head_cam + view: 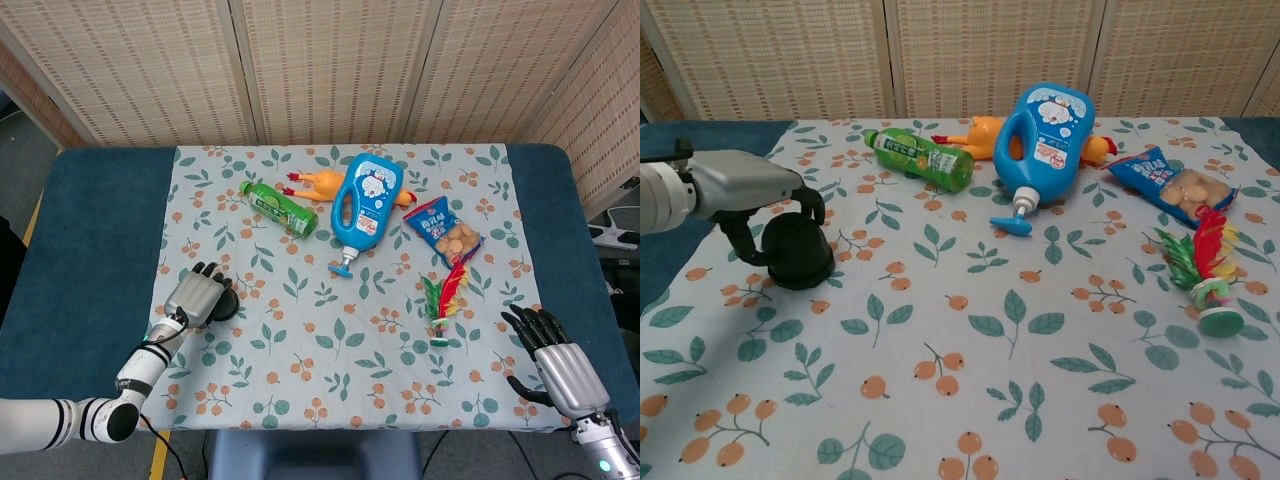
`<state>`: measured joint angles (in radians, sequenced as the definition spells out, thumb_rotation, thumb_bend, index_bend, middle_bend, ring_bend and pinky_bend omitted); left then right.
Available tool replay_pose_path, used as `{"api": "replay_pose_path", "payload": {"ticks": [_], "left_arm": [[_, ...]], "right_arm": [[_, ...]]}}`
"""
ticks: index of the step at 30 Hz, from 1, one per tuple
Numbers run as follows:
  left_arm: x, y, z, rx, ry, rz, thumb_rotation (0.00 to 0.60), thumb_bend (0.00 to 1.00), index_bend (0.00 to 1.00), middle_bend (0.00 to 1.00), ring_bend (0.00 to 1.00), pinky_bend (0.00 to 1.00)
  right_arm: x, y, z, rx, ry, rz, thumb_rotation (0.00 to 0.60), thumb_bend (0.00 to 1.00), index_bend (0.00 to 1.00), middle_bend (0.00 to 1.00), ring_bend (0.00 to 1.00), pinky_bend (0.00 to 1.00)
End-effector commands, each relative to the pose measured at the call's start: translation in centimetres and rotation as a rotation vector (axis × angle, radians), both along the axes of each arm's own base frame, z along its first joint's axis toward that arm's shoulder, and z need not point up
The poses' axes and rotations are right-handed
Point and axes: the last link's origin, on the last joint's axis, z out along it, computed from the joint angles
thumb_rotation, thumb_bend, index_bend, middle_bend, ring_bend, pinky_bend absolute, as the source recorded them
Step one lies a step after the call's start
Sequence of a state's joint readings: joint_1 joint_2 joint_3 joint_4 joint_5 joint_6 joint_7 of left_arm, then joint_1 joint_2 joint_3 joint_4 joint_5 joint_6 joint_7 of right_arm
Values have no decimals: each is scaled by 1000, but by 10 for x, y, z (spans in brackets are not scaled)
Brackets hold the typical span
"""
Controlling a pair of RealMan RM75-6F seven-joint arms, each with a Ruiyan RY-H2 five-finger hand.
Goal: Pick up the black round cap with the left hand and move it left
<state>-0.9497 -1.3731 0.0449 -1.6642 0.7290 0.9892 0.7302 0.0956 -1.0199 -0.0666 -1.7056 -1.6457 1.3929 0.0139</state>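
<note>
- Left of centre in the chest view: black round cap (796, 255) sits on the floral cloth (970, 330), base flat on the worktop, near the cloth's left edge.
- Left hand (745, 190) is draped over the cap's top; fingers (816, 205) curl down the far side, thumb on the near-left side. Looks closed around it, but the cap isn't lifted, base on the cloth.
- Right hand (560, 365) lower right in the head view, fingers spread, holding nothing.
- Handling guess: rigid plastic dome, light, smooth and probably a bit slippery. Sloped sides could squirt out under a pinch.
- Best hold: wrap low around the widest band near the base, thumb opposing the fingers, not on the crown.
</note>
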Motion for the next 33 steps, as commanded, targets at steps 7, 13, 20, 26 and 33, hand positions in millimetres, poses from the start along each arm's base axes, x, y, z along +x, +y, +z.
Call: {"api": "replay_pose_path", "payload": {"ticks": [7, 13, 20, 26, 33], "left_arm": [[14, -2, 15, 28, -27, -53, 600, 364, 474, 466, 187, 170], [20, -4, 32, 57, -16, -61, 600, 365, 484, 474, 192, 172], [-16, -1, 46, 96, 81, 19, 600, 367, 487, 475, 199, 174], [-60, 9, 48, 152, 134, 95, 600, 372, 486, 472, 201, 169], [-83, 13, 43, 83, 87, 206, 600, 374, 396, 414, 180, 147]], "right_arm": [[-1, -1, -1, 5, 6, -6, 600, 159, 0, 0, 0, 0], [0, -1, 0, -3, 4, -6, 600, 159, 0, 0, 0, 0], [1, 1, 2, -9, 0, 0, 600, 159, 0, 0, 0, 0], [1, 2, 0, 0, 4, 2, 600, 159, 0, 0, 0, 0], [1, 1, -1, -5, 7, -3, 600, 158, 0, 0, 0, 0]]}}
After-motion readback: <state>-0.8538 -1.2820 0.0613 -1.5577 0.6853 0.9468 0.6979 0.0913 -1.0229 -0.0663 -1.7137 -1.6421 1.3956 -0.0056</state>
